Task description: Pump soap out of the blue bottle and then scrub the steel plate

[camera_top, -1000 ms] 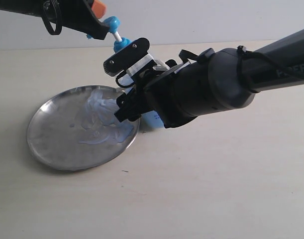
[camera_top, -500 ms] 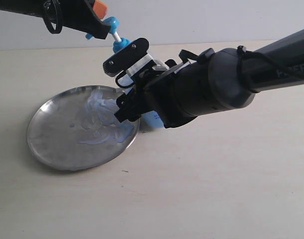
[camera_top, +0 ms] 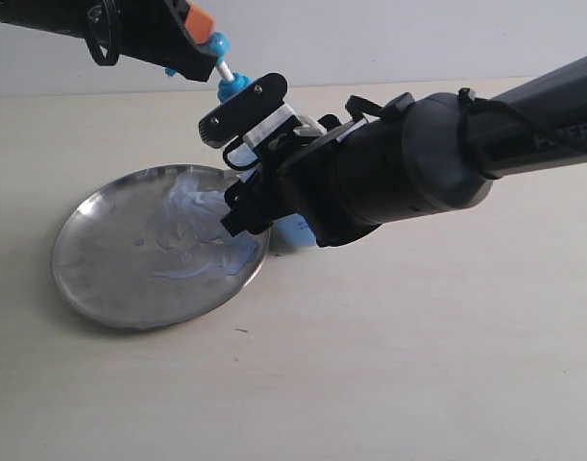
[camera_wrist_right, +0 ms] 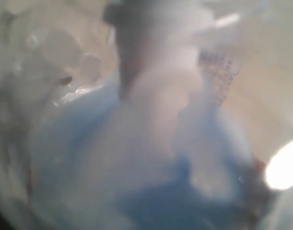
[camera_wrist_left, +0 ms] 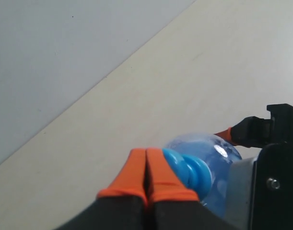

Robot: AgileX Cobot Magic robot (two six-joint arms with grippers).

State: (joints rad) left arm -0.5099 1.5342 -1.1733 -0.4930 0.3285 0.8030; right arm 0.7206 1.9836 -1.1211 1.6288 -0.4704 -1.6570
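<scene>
Soap (camera_top: pixel 192 230) lies in glossy pale streaks on the shiny round steel plate (camera_top: pixel 101 288), nearest on the matt counter (camera_top: pixel 418 365). Just behind, the right pincer (camera_top: pixel 257 158) clamps the clear blue bottle (camera_top: pixel 295 232), which leans toward the plate from beside its rim. Farthest back, the left pincer (camera_top: pixel 192 24), orange pads pressed together, bears on the rounded pump head (camera_top: pixel 217 43). Pumping looks nearly done; scrubbing comes next, though no scrubber shows.

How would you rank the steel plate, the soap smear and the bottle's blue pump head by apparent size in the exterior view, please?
1. steel plate, clearly the largest.
2. soap, smeared over part of the plate's right side.
3. pump head, the smallest as seen, though the left gripper hides part of it.
</scene>
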